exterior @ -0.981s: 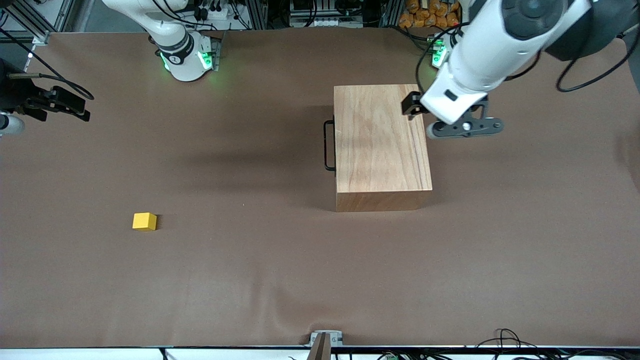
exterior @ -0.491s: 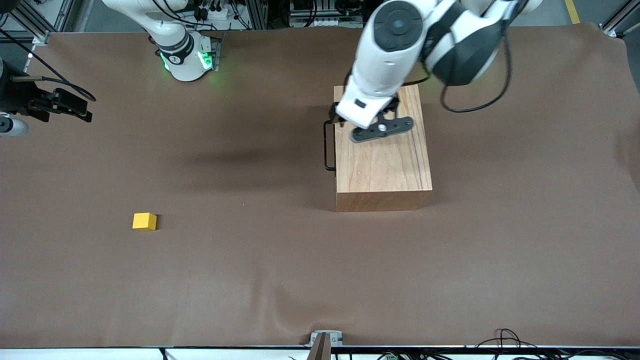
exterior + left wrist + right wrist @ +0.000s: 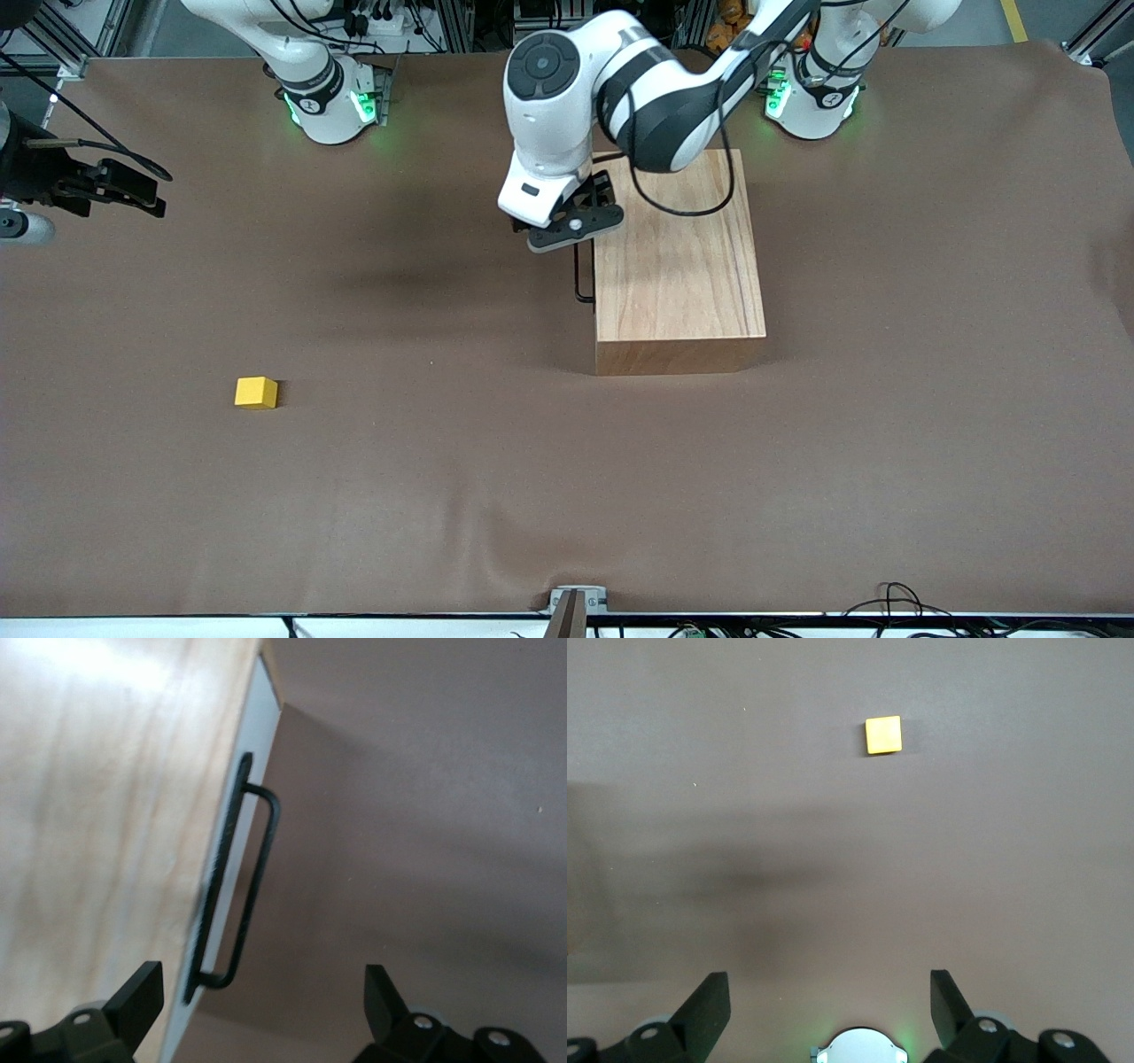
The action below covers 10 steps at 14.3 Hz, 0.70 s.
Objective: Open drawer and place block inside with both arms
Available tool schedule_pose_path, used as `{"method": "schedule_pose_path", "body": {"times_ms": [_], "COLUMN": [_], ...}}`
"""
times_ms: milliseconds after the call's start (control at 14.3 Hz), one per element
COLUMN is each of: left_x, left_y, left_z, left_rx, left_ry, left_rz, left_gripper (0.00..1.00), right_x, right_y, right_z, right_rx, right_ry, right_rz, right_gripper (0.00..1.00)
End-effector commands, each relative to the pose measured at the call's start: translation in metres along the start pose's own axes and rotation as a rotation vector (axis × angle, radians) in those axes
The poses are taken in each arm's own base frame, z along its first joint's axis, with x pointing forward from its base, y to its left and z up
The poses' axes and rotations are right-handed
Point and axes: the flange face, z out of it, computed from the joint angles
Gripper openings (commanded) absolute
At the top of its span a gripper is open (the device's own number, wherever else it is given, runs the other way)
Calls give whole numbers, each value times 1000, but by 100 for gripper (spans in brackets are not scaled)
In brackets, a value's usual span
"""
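The light-wood box (image 3: 678, 257) stands on the table near the left arm's base, its drawer shut, with the white front (image 3: 241, 806) and black wire handle (image 3: 580, 279) facing the right arm's end. My left gripper (image 3: 571, 229) is open and empty, hovering over the handle (image 3: 244, 895) and the box's handle-side edge. The yellow block (image 3: 256, 392) lies alone on the mat, nearer the front camera and toward the right arm's end. My right gripper (image 3: 830, 1010) is open and empty, held high; it looks down on the block (image 3: 883, 734) and waits.
A brown mat (image 3: 443, 496) covers the table. The right arm's green-lit base (image 3: 330, 102) and the left arm's (image 3: 811, 93) stand along the back edge. A metal fixture (image 3: 571, 607) sits at the table's front edge. Cables lie off the table.
My left arm has swung from the box's left-arm end across its top to the handle side. The block, box and right arm have stayed put.
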Motion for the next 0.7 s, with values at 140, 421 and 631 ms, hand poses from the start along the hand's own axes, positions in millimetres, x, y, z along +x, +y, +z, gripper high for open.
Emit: {"method": "schedule_pose_path", "body": {"times_ms": [140, 421, 631], "left_x": [-3, -14, -26], "left_y": [25, 33, 38], "left_z": [34, 64, 82], "left_rx": [19, 66, 99], "left_ry": [115, 137, 147], "left_rz": [-20, 44, 77], "left_gripper": [100, 100, 100], "right_x": [-1, -2, -2], "right_y": [4, 4, 4], "right_z": [-1, -1, -1], "right_rx": [-5, -5, -5], "right_ry": [3, 1, 1], "right_rz": [-1, -1, -1], "right_gripper": [100, 100, 100]}}
